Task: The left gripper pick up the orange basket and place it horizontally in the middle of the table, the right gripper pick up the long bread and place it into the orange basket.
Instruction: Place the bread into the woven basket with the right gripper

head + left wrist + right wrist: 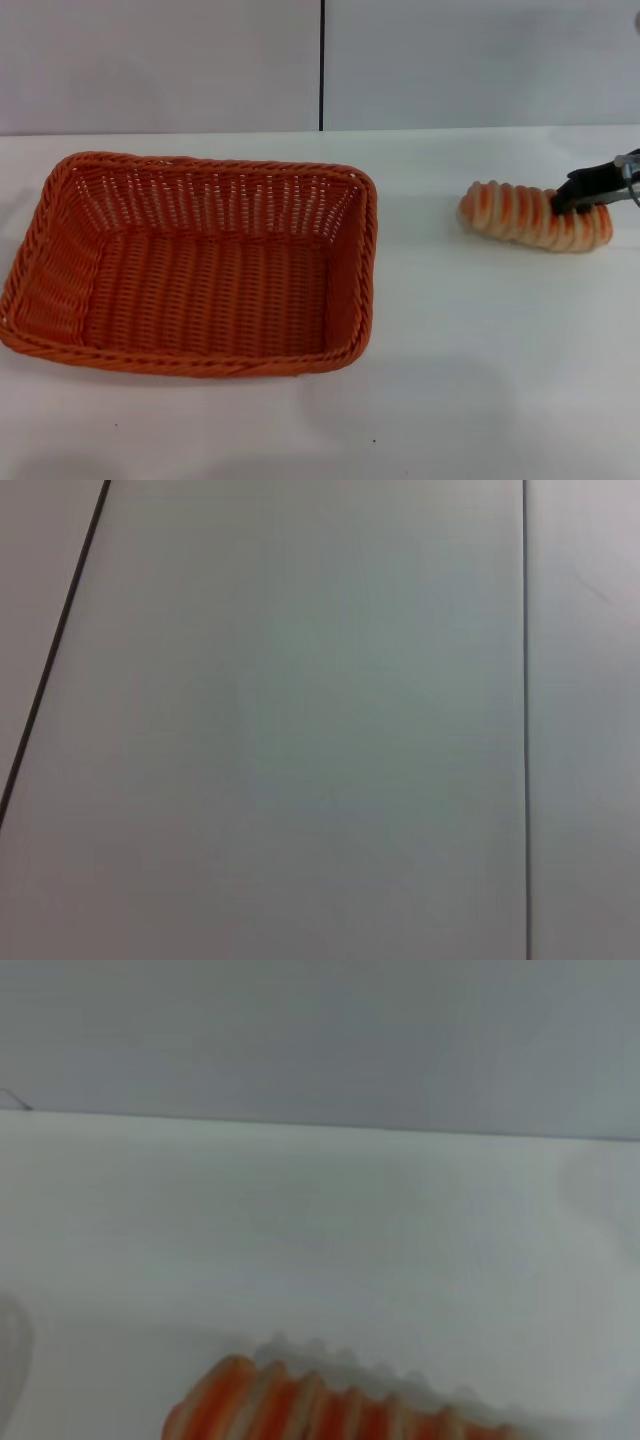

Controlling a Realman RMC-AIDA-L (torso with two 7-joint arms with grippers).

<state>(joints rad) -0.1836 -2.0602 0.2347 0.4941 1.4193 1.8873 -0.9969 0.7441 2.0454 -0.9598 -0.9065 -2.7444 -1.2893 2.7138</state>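
On the plain white bench [470, 350], the black right gripper [578, 196] at frame right reaches the striped long bread [530, 215], finger state unclear, large woven orange basket [195, 265] waiting centre-left to receive it.

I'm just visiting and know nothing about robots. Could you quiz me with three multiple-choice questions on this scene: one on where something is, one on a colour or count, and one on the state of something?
1. Where is the long bread?
A. Inside the basket
B. On the table, on the robot's right of the basket
C. Held high above the table

2. What colour is the basket?
A. Orange
B. Blue
C. Green

3. What does the basket hold?
A. Two loaves
B. Nothing
C. A gripper

Answers:
1. B: the bread lies on the white table, apart from the orange basket, with the right gripper at its far-right end.
2. A: its woven walls and braided rim are orange throughout.
3. B: the head view shows only bare weave on its floor.

The left gripper is out of sight.
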